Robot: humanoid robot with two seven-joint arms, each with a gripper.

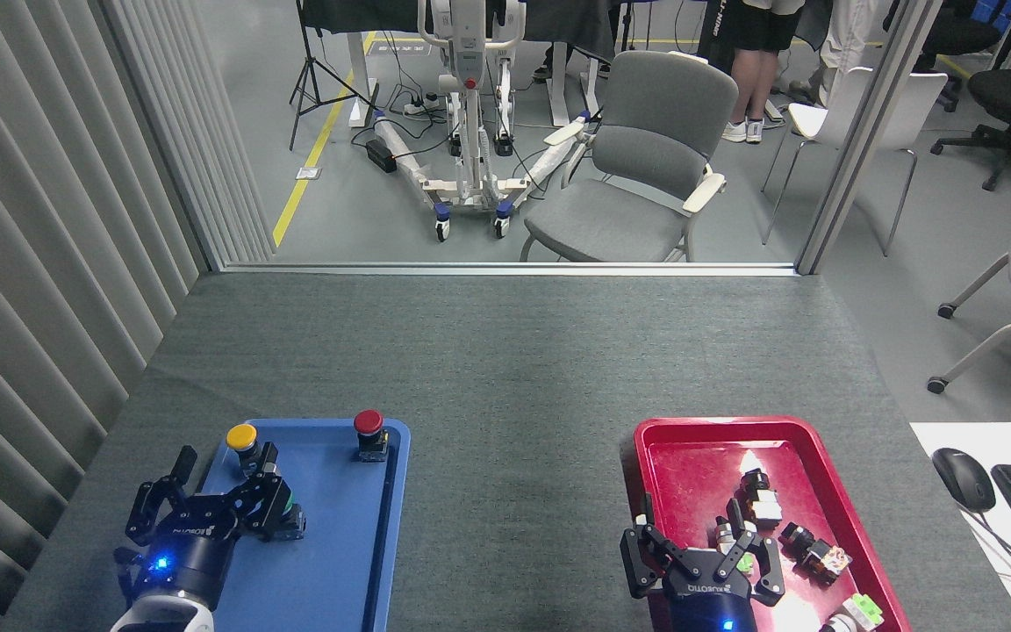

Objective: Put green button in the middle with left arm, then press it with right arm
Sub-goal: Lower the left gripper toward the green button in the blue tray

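Over the blue tray (pixel 383 527), the left arm (pixel 207 509) has its jaws spread to the left of the green button (pixel 289 518), and it should pinch the base squarely before lifting toward the counter's middle (pixel 514 456).

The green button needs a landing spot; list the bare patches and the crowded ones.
Free: the dark-grey felt table between the blue plastic tray and the red plastic tray, and all the felt beyond both. Crowded: the red tray's right half holds small switch parts.

Yellow button (pixel 241 436) and red button (pixel 369 423) upright on blue tray (pixel 356 562).
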